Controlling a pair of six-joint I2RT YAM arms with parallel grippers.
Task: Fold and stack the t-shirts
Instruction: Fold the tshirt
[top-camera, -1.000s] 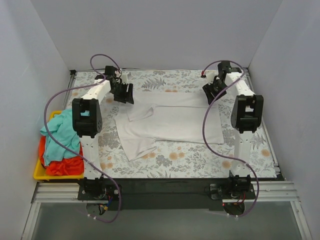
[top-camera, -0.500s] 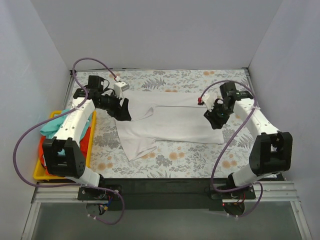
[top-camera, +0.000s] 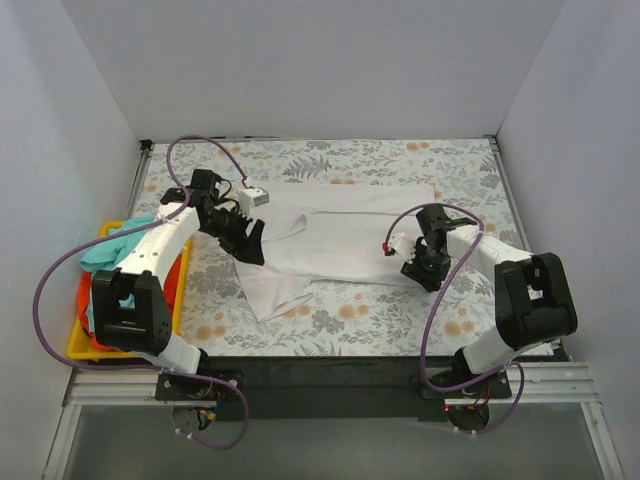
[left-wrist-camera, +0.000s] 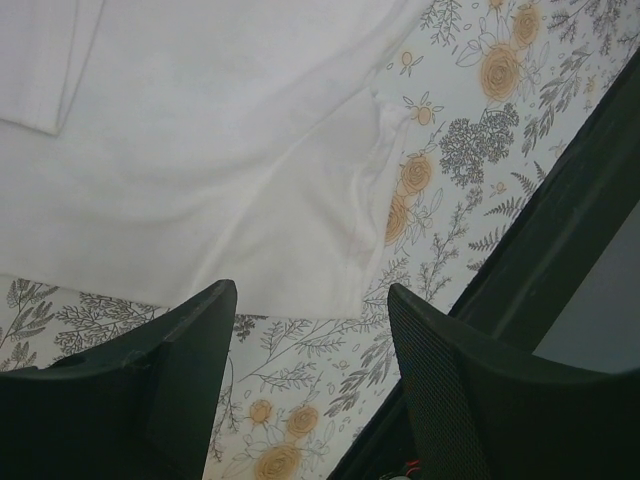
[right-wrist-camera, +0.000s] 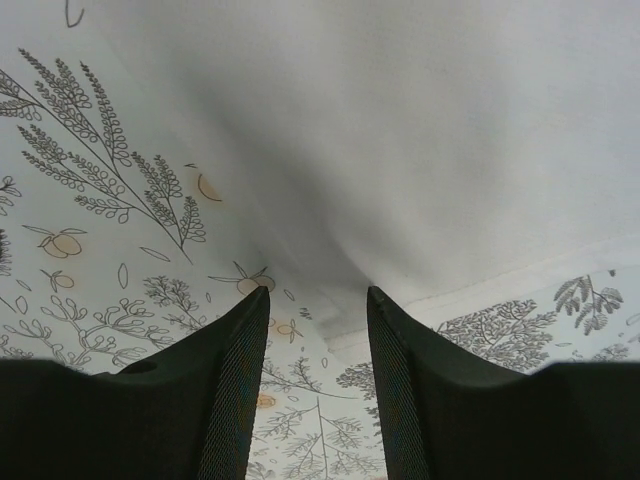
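Note:
A white t-shirt (top-camera: 340, 235) lies spread flat across the middle of the table. My left gripper (top-camera: 250, 244) is open above its left edge, near the lower sleeve; in the left wrist view the shirt (left-wrist-camera: 200, 150) fills the top, its hem just ahead of my open fingers (left-wrist-camera: 180, 380). My right gripper (top-camera: 425, 272) is open, low over the shirt's near right corner; in the right wrist view that corner (right-wrist-camera: 400, 160) lies between the open fingers (right-wrist-camera: 235, 400). Teal (top-camera: 120, 248) and orange-red (top-camera: 100, 325) shirts lie heaped in the yellow tray (top-camera: 75, 345).
The floral table cover (top-camera: 380, 320) shows around the shirt. White walls enclose the table at the left, back and right. The dark front rail (top-camera: 330, 375) runs along the near edge by the arm bases.
Both arms have swung from the shirt's far corners toward the near side. The left gripper now hangs over the left sleeve edge, the right over the near right corner. The shirt has not moved.

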